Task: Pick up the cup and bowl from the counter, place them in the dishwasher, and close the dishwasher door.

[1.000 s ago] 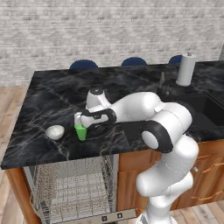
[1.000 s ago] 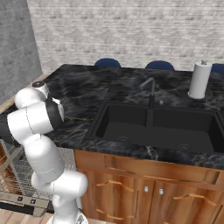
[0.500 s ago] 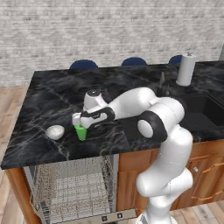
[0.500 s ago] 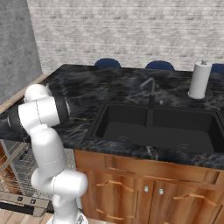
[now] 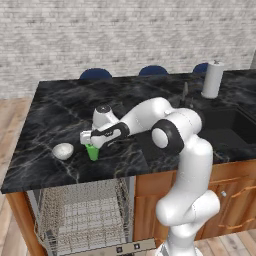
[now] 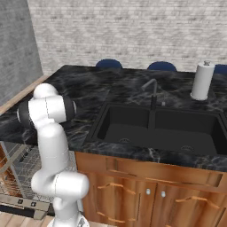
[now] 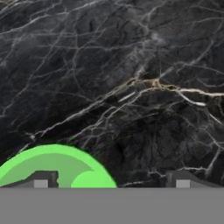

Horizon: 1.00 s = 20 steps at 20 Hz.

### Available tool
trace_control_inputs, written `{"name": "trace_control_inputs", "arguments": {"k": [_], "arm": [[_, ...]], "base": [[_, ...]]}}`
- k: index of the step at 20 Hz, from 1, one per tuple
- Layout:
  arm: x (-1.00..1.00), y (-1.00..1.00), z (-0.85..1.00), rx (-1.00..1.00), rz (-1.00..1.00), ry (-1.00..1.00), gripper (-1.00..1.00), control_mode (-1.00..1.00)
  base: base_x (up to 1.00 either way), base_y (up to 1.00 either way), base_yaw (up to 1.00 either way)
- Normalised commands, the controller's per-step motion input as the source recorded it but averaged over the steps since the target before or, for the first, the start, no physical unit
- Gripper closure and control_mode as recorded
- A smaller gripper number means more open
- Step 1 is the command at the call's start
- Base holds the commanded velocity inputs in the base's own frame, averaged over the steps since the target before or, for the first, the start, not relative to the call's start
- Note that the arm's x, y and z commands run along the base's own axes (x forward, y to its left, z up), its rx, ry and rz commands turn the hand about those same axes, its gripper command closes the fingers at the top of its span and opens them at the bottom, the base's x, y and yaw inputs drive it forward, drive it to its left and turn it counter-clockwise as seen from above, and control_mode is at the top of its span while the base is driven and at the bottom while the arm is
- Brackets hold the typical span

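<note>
Green cup (image 5: 92,151) left of centre, under wide-open empty tool (image 5: 90,140); shift sideways to centre rim, descend, close.

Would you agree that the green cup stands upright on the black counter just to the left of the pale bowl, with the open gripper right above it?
Not quite: the cup stands to the right of the bowl, not to its left, as the left base view shows. The rest holds: it is upright on the counter, with the open gripper right above it.
</note>
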Motion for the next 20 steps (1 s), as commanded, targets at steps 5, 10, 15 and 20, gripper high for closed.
{"name": "trace_control_inputs", "arguments": {"k": [5, 10, 15, 20], "arm": [[0.08, 0.11, -0.08, 0.00, 0.00, 0.00, 1.00, -1.00], [-0.16, 0.02, 0.00, 0.00, 0.00, 0.00, 1.00, -1.00], [-0.45, 0.00, 0.03, 0.00, 0.05, -0.01, 1.00, -1.00], [-0.67, 0.00, 0.24, -0.03, 0.13, -0.05, 1.00, -1.00]], "base": [[0.00, 0.00, 0.00], [0.00, 0.00, 0.00], [0.00, 0.00, 0.00], [0.00, 0.00, 0.00]]}}
